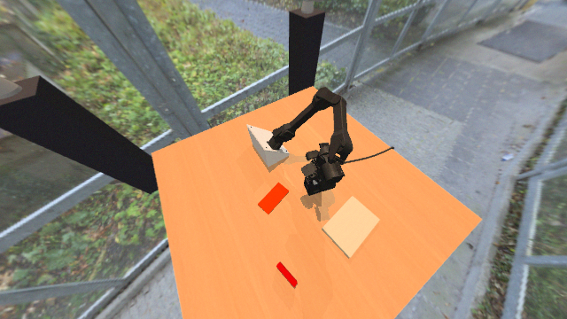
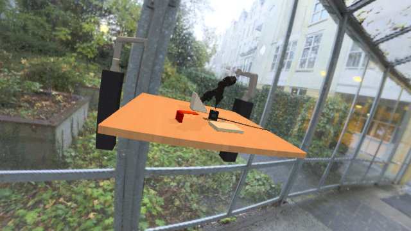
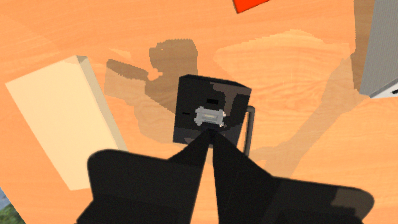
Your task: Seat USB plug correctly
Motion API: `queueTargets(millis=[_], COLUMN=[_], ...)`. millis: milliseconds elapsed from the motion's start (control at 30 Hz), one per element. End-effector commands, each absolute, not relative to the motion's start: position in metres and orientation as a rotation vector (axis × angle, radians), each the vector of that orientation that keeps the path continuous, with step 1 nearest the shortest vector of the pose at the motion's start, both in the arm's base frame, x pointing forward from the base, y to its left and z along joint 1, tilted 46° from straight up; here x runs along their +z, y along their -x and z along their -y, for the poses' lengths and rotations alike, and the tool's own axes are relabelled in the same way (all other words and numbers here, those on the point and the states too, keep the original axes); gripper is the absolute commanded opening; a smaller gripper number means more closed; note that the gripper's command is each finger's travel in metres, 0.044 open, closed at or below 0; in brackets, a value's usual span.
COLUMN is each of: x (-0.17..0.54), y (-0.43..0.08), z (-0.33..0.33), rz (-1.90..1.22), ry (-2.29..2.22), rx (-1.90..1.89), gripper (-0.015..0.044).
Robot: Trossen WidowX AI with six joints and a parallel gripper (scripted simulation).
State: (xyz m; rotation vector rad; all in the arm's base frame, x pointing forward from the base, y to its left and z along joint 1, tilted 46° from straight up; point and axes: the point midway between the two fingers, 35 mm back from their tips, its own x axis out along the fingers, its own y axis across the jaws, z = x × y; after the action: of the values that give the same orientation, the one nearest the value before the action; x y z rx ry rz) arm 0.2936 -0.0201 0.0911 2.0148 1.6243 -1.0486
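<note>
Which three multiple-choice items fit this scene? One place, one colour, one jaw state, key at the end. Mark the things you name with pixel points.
1. In the wrist view, where is the cream slab (image 1: 351, 227) (image 2: 226, 127) (image 3: 55, 120) relative to the power cube (image 1: 320, 189) (image 2: 214, 115) (image 3: 192, 100)?
A) On top
B) Left
C) Right

2. What colour is the wedge (image 1: 260, 148) (image 2: 197, 103) (image 3: 382, 45)?
A) Grey
B) Green
C) Blue

3. How are the jaws?
A) Wide open
B) Shut on the slab
C) Shut on the USB plug (image 3: 210, 117)

1 B: the slab lies left of the cube there.
2 A: its faces are pale grey.
3 C: the fingertips nearly meet at the plug, over the cube.
</note>
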Motion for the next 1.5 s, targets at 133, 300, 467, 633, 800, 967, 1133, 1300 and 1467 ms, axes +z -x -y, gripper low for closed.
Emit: queueTargets(millis=[133, 300, 467, 633, 800, 967, 1133, 1300, 1467], x=[0.0898, 0.0892, 0.0885, 0.088, 0.0876, 0.0872, 0.0867, 0.0863, 0.0859], y=[-0.2934, -0.2933, -0.2933, -0.2933, -0.2933, -0.2934, -0.2934, -0.2935, -0.2935], z=[0.02, 0.0198, 0.0196, 0.0193, 0.0188, 0.0184, 0.018, 0.0176, 0.0171], rz=[-1.62, -1.62, -1.619, -1.618, -1.618, -1.618, -1.618, -1.618, -1.618], ry=[-2.007, -2.004, -2.001, -1.999, -1.999, -1.999, -1.999, -1.999, -1.999], rx=[-1.049, -1.048, -1.048, -1.047, -1.047, -1.047, -1.047, -1.047, -1.047], gripper=[0.0, 0.0, 0.0, 0.0, 0.0, 0.0, 0.0, 0.0, 0.0])
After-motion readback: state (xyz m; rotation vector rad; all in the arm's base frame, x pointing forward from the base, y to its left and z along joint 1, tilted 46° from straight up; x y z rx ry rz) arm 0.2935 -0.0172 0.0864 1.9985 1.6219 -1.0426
